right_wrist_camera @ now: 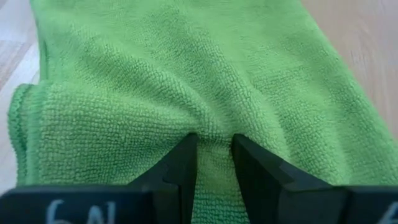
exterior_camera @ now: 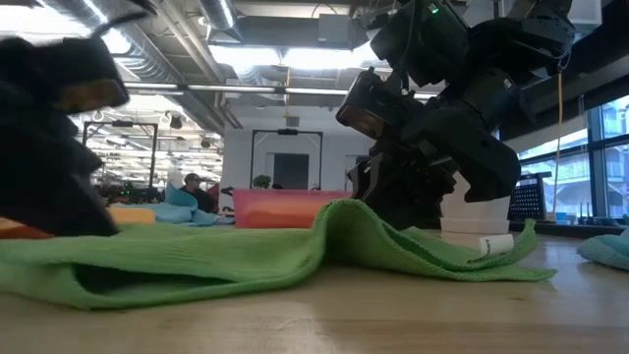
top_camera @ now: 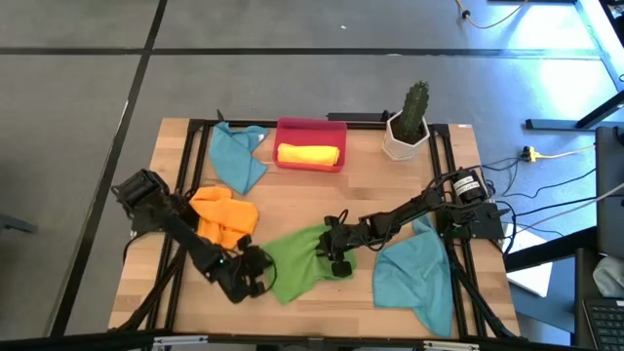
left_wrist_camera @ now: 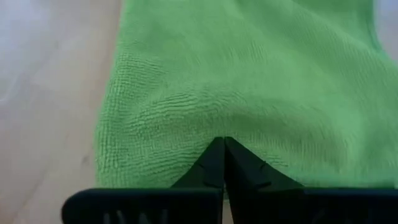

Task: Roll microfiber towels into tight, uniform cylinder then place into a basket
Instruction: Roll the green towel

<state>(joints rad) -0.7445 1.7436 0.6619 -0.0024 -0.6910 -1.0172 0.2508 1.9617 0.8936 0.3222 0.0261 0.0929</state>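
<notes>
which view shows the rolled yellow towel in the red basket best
The high view: the rolled yellow microfiber towel lies fully visible inside the shallow red plastic basket. The low view shows only the basket's red wall, hiding the roll. Both wrist views show only the green microfiber towel.

A blurred person (exterior_camera: 193, 183) shows behind the table.

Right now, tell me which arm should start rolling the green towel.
Left, probably. The left pincer is shut on the green towel at its outer end, where a roll would start. The right pincer is part open over the other end, so it suits anchoring.
</notes>
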